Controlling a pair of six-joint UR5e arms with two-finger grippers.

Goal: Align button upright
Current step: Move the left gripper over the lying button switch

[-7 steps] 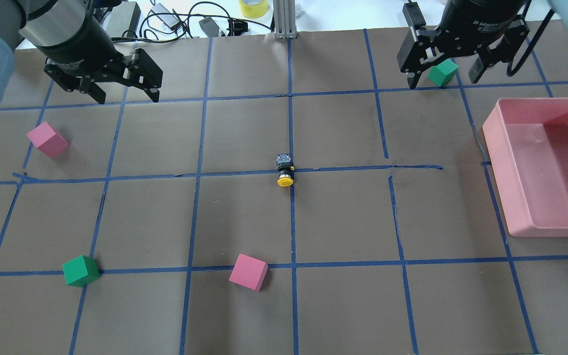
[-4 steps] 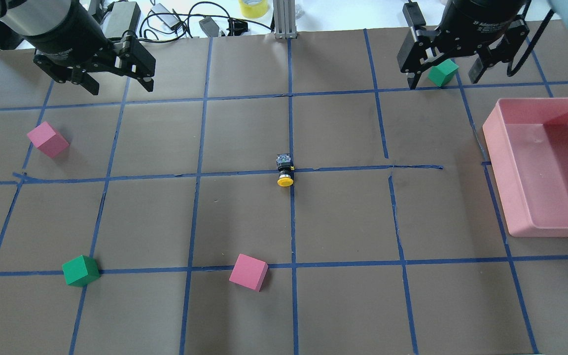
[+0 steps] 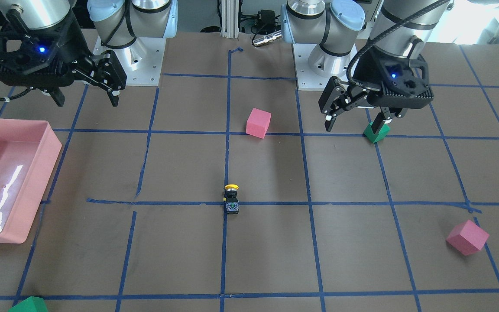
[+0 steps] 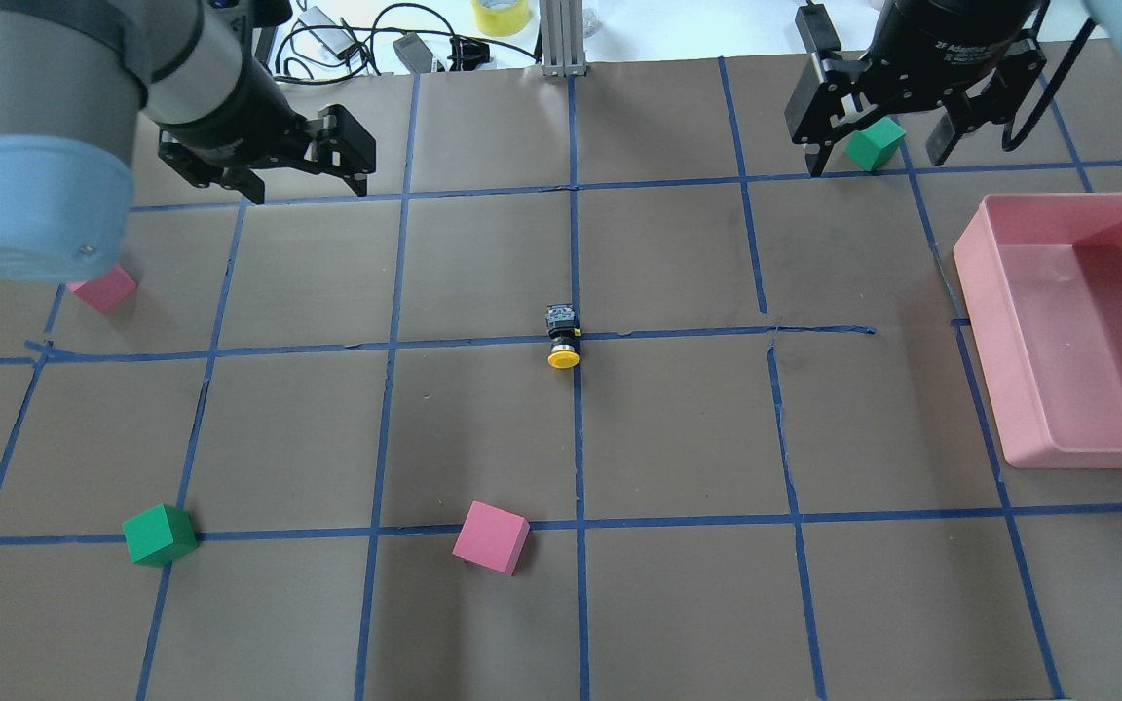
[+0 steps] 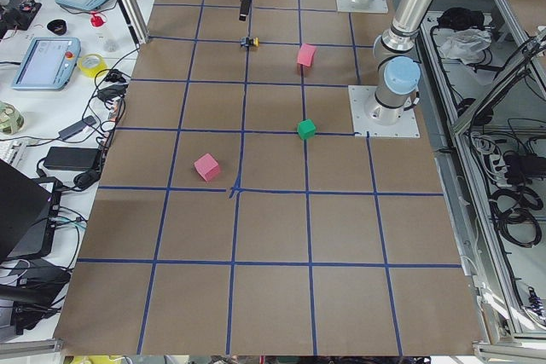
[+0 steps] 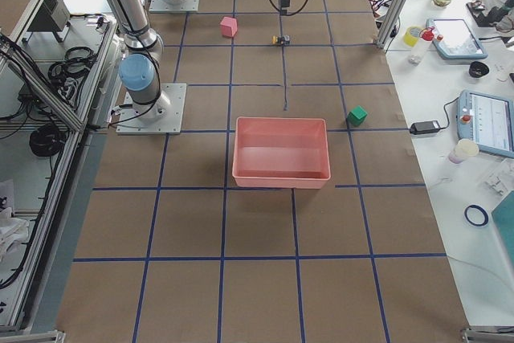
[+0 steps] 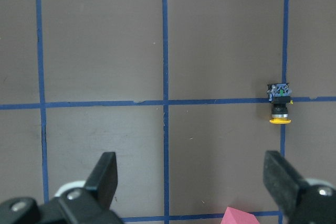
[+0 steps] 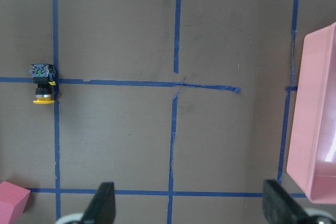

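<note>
The button (image 4: 563, 336) lies on its side at the tape crossing in the table's middle, yellow cap toward the robot and terminal end away. It also shows in the front view (image 3: 231, 198), the left wrist view (image 7: 280, 103) and the right wrist view (image 8: 43, 84). My left gripper (image 4: 308, 183) is open and empty, high over the far left of the table, well away from the button; its fingers (image 7: 105, 174) frame the left wrist view. My right gripper (image 4: 878, 161) is open and empty at the far right, high above the table.
A pink bin (image 4: 970, 253) stands at the right edge. A pink cube (image 4: 491, 537) and a green cube (image 4: 160, 534) sit near the front. Another pink cube (image 4: 103, 289) at the left is partly hidden by my left arm's elbow. Cables lie beyond the far edge.
My left arm has swung right, toward the middle, its gripper still open; its elbow now covers part of the left pink cube. The right arm and the button have not moved.
</note>
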